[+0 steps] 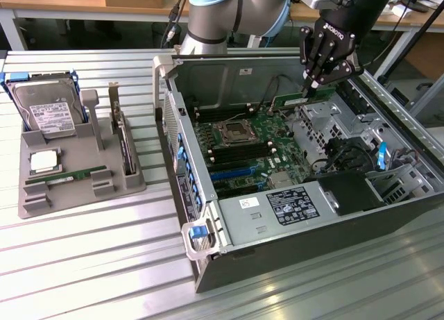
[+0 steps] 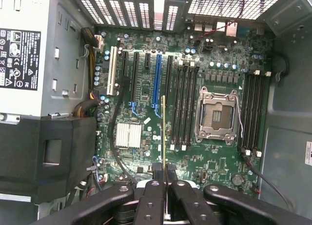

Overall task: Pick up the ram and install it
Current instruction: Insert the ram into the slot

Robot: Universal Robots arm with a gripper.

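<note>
Scanning from the exterior view's left, the grey parts tray (image 1: 31,202) held a hard drive (image 1: 48,112), a CPU (image 1: 43,162), a spare green memory stick (image 1: 69,175) and an expansion card (image 1: 125,146). Further right, over the open computer case (image 1: 277,250), the gripper (image 1: 310,86) was clenched on the ram (image 1: 286,101), so pickup looked done. On the wrist view the ram (image 2: 164,137) hung edge-on above the motherboard (image 2: 146,156), beside the empty memory slots (image 2: 184,108), not yet seated.
</note>
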